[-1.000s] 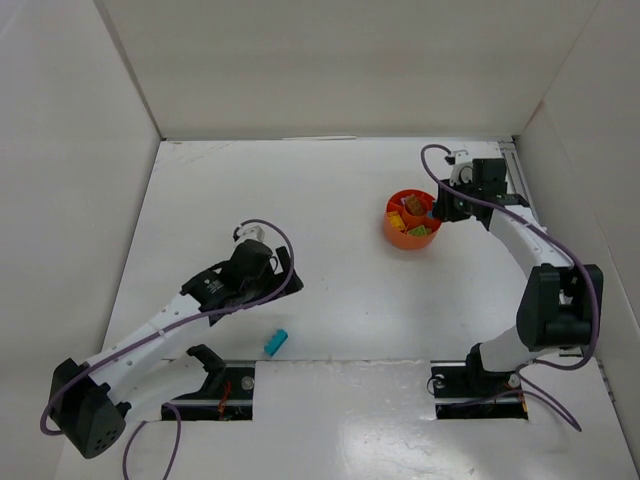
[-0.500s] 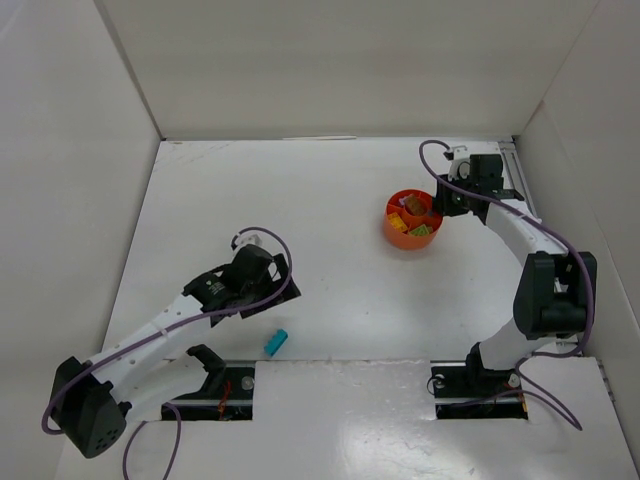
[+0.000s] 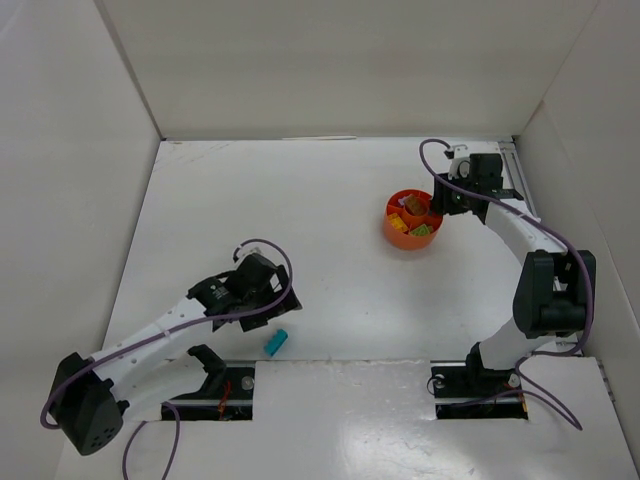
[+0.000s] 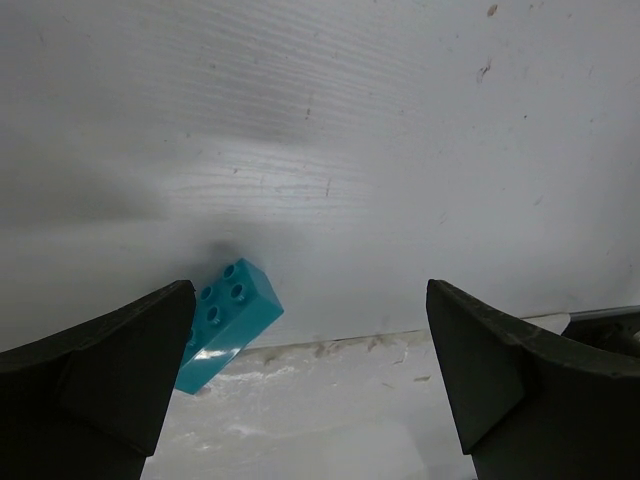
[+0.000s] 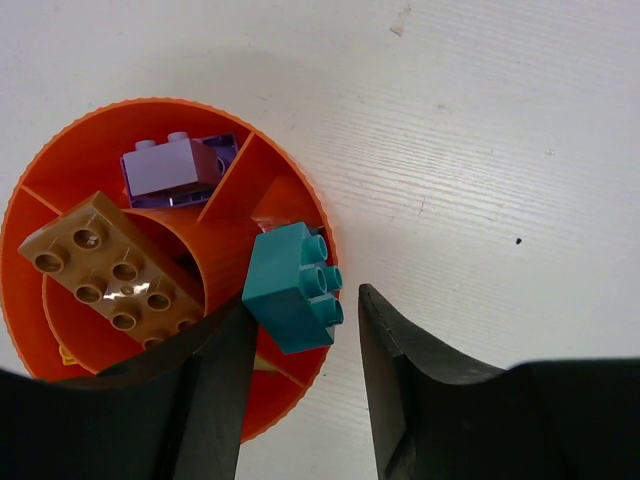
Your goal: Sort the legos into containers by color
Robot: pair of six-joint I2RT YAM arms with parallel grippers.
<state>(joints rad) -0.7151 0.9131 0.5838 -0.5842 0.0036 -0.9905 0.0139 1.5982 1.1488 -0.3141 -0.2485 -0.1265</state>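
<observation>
The orange divided bowl [image 3: 400, 240] stands at the back right. My right gripper [image 3: 441, 205] hangs over its right rim. In the right wrist view the gripper [image 5: 306, 297] is open around a teal brick [image 5: 290, 290]. The brick leans on the left finger above an outer compartment of the bowl [image 5: 90, 170], and a gap shows to the right finger. A brown brick [image 5: 110, 270] lies in the middle cup and a purple one [image 5: 165, 168] in an outer compartment. A second teal brick [image 3: 276, 342] lies near the table's near edge. My left gripper [image 4: 308, 300] is open above the table, with that brick [image 4: 225, 320] beside its left finger.
White walls close in the table at the back and on both sides. The raised front ledge [image 4: 330, 400] runs just in front of the loose teal brick. The arm bases and purple cables sit at the near edge.
My left gripper has moved toward the near edge, closer to the loose teal brick. My right gripper has shifted slightly back over the bowl's right rim.
</observation>
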